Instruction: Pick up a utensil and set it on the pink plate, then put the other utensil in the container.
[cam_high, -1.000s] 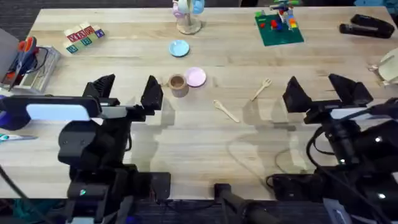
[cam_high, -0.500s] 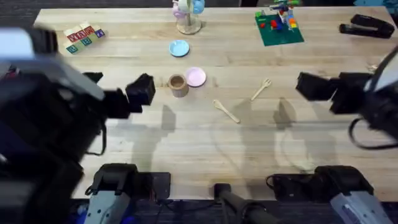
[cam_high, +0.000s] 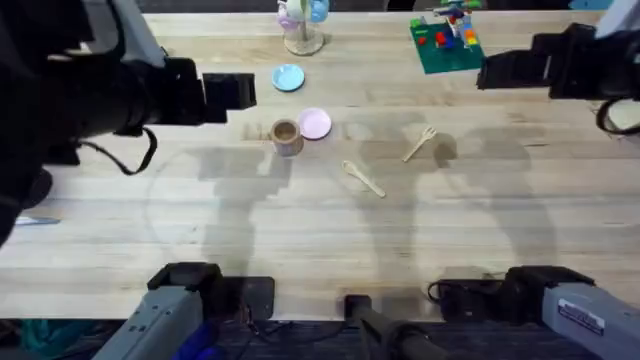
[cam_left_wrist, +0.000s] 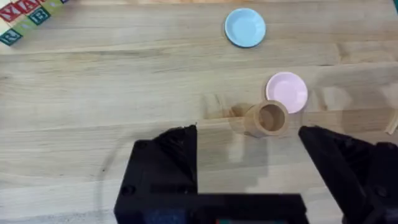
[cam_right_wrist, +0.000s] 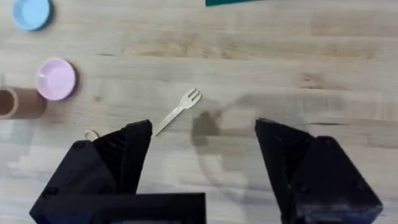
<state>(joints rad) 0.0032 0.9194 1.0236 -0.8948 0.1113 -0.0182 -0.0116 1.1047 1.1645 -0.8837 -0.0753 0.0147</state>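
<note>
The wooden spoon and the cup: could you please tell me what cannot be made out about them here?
- Spoon, right wrist view: its handle is hidden behind the right gripper's finger; its bowl peeks out.
- Container, right wrist view: cut off by the picture's edge.
- Container's inside, overhead: too small to judge.

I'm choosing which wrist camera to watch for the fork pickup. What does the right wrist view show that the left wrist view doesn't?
Right wrist alone: the fork lying flat on the table, between the open right gripper fingers.
Left wrist alone: alphabet blocks and the open left gripper.
Both: the pink plate, the container beside it, and the blue plate.
</note>
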